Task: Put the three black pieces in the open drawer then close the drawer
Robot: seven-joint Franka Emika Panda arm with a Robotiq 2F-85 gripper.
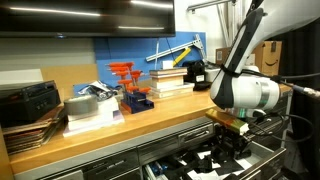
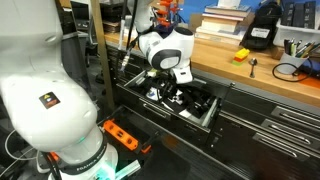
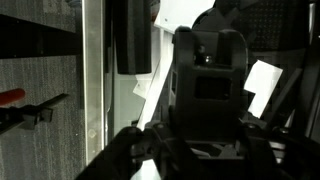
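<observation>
The wide grey drawer (image 1: 262, 150) (image 2: 205, 120) stands open under the wooden counter, and its black-and-white patterned inside shows. My gripper (image 1: 228, 152) (image 2: 172, 92) is down inside it. In the wrist view a chunky black piece (image 3: 210, 85) stands between my fingers (image 3: 205, 150), which sit close against its sides. More black shapes lie on the drawer floor beside the gripper (image 2: 197, 101); I cannot tell them apart. I see no black piece on the counter.
On the counter are a blue block with orange-red uprights (image 1: 133, 92), stacked books (image 1: 170, 80), a black case (image 1: 28, 102) and a small orange-yellow object (image 2: 241, 56). Narrower grey drawers (image 2: 280, 125) are shut. An orange power strip (image 2: 122, 136) lies on the floor.
</observation>
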